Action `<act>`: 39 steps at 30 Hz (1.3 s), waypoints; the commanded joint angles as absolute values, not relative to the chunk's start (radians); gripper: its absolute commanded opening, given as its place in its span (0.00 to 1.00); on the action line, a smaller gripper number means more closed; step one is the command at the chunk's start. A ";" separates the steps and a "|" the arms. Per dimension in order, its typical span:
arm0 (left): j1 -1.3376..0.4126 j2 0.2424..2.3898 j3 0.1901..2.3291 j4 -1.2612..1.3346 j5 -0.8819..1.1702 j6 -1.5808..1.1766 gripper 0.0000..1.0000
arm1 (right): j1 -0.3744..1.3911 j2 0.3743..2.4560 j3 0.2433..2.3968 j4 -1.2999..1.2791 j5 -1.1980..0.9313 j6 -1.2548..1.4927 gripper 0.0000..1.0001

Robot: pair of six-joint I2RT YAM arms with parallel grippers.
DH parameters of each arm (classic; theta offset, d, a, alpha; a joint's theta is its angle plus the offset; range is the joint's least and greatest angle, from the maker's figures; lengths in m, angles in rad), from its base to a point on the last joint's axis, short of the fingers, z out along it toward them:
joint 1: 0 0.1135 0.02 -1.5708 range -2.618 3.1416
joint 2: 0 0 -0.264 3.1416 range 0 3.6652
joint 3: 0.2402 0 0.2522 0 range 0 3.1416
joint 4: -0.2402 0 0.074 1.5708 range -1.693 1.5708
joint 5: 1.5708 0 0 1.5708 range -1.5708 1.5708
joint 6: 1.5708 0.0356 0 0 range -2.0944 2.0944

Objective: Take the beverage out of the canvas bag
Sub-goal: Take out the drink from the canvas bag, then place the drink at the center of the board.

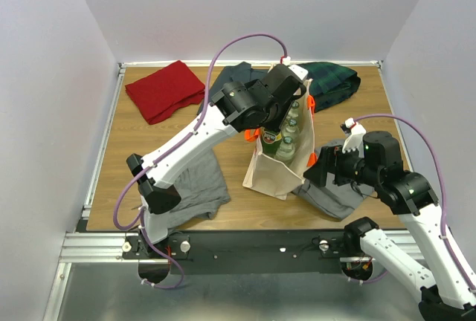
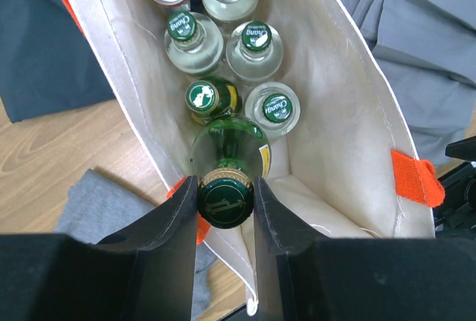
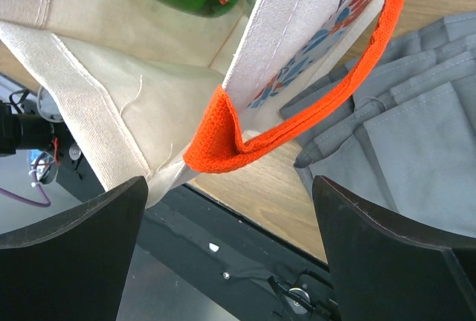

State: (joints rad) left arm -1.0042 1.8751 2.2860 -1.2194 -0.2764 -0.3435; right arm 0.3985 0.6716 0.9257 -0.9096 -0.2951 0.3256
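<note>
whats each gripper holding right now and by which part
The left gripper is shut on the green bottle at its capped top, inside the canvas bag. The right gripper is open and holds nothing.

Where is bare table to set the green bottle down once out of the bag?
Bare wood at left, between the red cloth and the grey garment; also right of the canvas bag, nearer than the plaid cloth. Near right is crowded with folded grey clothes.

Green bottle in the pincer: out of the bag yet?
Not yet. Left pincer grips the green bottle by its cap; its body sits inside the canvas bag.
</note>
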 commanded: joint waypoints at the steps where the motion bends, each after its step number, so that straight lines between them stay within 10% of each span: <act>1: -0.991 1.781 2.365 -1.140 -0.304 -0.305 0.00 | 0.403 0.652 0.910 -0.923 -0.259 0.330 1.00; 39: -0.962 1.563 2.330 -0.920 -0.544 -0.158 0.00 | 0.403 0.637 0.900 -0.919 -0.245 0.341 1.00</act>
